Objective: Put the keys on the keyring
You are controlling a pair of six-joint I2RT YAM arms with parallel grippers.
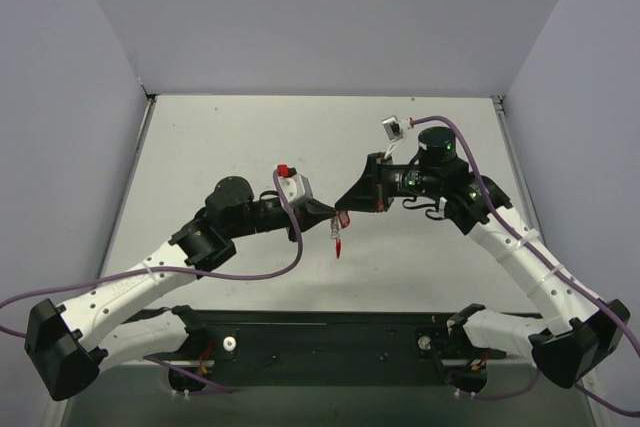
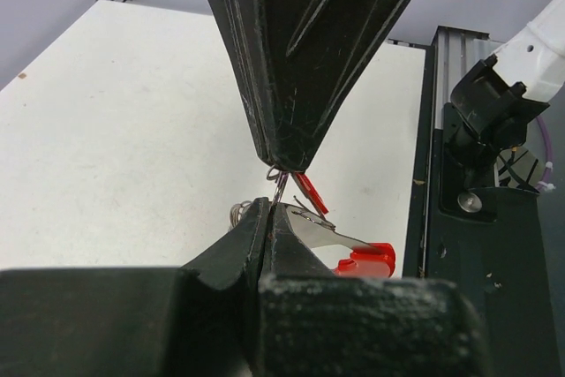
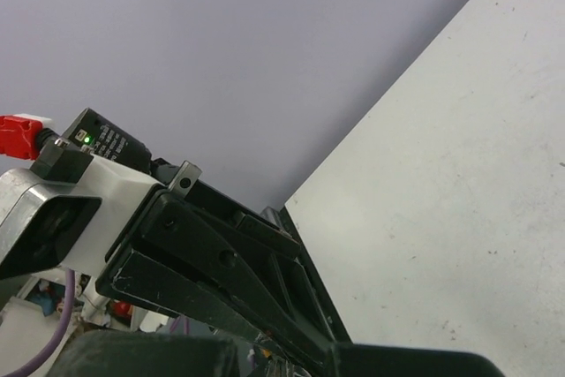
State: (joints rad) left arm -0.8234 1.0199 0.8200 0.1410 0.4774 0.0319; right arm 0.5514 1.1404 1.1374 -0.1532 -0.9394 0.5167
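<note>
Both arms meet tip to tip in the air over the middle of the table (image 1: 220, 137). Left gripper (image 2: 269, 214) pinched shut on the key (image 2: 325, 233), silver blade and red tag sticking out sideways from its fingertips toward the table's near edge. Right gripper (image 2: 286, 163) also closed, its tip on a thin wire loop directly above the left fingertips, almost touching them, with the keyring (image 2: 311, 193) showing as a red strip just beside that tip.

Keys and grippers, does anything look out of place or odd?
Nothing stands out. The left gripper, shut on the key, and the right gripper, shut on the keyring, meet tip to tip above the table; nothing looks spilled or damaged.
</note>
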